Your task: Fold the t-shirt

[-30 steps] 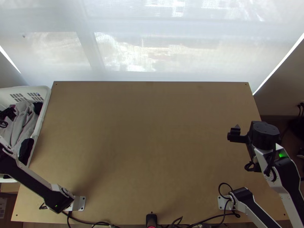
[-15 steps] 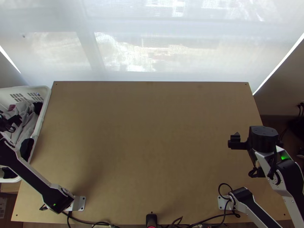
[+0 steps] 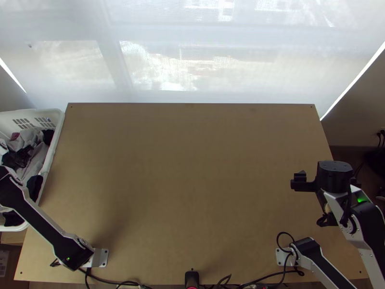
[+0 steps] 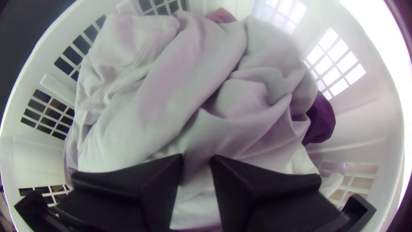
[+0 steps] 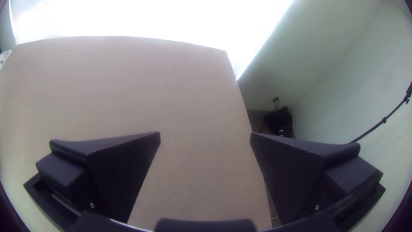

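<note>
T-shirt fabric, as far as the left wrist view lets it be told from the rest, is the pale grey cloth with a pinkish tint that lies bunched in deep folds inside a white plastic laundry basket. Where one garment ends and another begins cannot be made out. A dark purple cloth pokes out from under one side of the heap, and a bit of dusky red cloth shows at another edge, close to the basket's slotted wall. In the top view, black cloth lies against the basket's inner side nearest the worktop.

The basket stands along the worktop's left edge. The left arm reaches over that edge, and its pincer is over the heap within the basket. Its two flat black fingers are parted by a narrow gap, with pale cloth visible between them; whether they touch it cannot be told.

The right pincer hangs above the worktop's right edge, its fingers spread wide with nothing between them. Bare wood shows beneath. Black cables run along the near edge, and a pale, translucent window covering hangs beyond the far edge.
</note>
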Available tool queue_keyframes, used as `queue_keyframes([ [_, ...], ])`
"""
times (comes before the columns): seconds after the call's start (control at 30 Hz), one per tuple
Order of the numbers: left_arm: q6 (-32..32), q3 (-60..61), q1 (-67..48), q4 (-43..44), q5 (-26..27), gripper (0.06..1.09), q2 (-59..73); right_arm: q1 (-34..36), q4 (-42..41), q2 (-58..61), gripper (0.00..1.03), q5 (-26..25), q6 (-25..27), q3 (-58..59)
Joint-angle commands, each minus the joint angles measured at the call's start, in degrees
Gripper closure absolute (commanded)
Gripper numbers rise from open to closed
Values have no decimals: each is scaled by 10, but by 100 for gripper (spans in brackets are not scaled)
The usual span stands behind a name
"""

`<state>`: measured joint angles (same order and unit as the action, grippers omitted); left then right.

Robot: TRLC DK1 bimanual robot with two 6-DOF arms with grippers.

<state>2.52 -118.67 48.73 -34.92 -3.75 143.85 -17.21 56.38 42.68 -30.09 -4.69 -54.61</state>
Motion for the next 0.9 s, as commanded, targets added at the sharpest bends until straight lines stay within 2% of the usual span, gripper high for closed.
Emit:
queue_keyframes([
  [0.0, -9, -14, 1, 4, 23, 105, -2, 4, 2, 0, 5, -1, -1, 6],
  [0.2, -5, 19, 9, -13, 77, 105, -75, 5, -2, -3, 5, -1, -4, 17],
  [0.37, -3, 70, 8, -13, 120, 105, -186, 5, -6, -9, 5, 0, -4, 19],
  [0.53, 3, 116, 0, -22, 141, 105, -317, 2, -9, -16, 5, 0, -4, 14],
  [0.63, 6, 116, -7, -38, 171, 105, -388, 0, -11, -23, 5, 3, -4, 15],
  [0.73, 9, 109, -16, -55, 233, 105, -469, -1, -12, -35, 5, 6, -4, 21],
  [0.87, 10, 62, -37, -58, 241, 105, -560, -1, -13, -59, 5, 13, -4, 35],
])
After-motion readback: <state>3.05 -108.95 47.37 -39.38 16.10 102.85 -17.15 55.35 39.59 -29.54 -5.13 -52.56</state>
